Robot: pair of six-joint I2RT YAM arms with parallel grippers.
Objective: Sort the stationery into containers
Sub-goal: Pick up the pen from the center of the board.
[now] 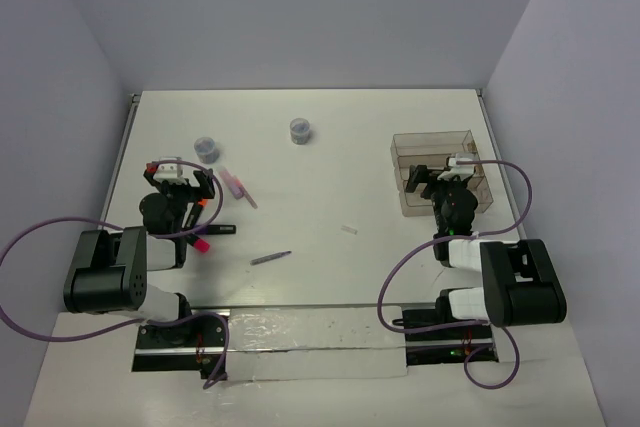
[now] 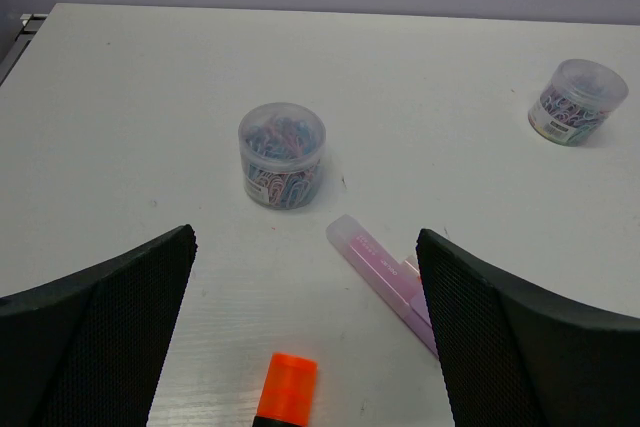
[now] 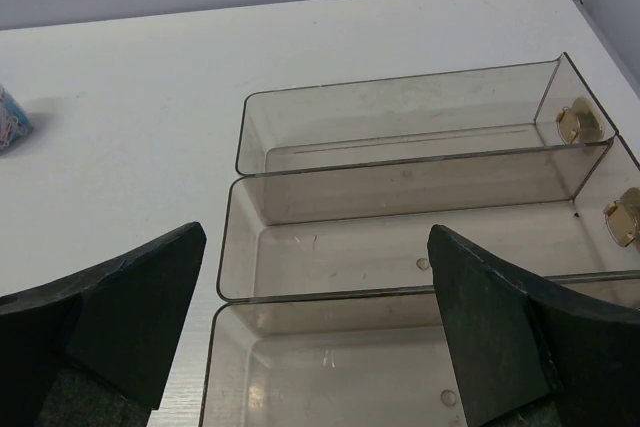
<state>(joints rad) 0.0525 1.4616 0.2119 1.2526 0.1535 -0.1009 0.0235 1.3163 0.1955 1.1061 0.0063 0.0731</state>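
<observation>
My left gripper [image 1: 186, 183] is open and empty, low over the table. In the left wrist view [image 2: 305, 347] the orange-red end of the black marker [image 2: 285, 389] lies between its fingers. The pale pink marker [image 2: 385, 272] lies by the right finger. A magenta marker [image 1: 201, 243], a grey-purple pen [image 1: 270, 258] and a tiny white piece [image 1: 348, 230] lie on the table. Two round jars [image 2: 281, 154] [image 2: 577, 101] stand beyond. My right gripper [image 1: 445, 179] is open and empty over the smoky three-compartment tray [image 1: 436, 137]. The tray's compartments [image 3: 400, 157] hold no stationery.
The white table ends at walls behind and to both sides. The tray stands near the right edge. One jar shows at the left edge of the right wrist view [image 3: 10, 122]. Purple cables loop from both arm bases at the near edge.
</observation>
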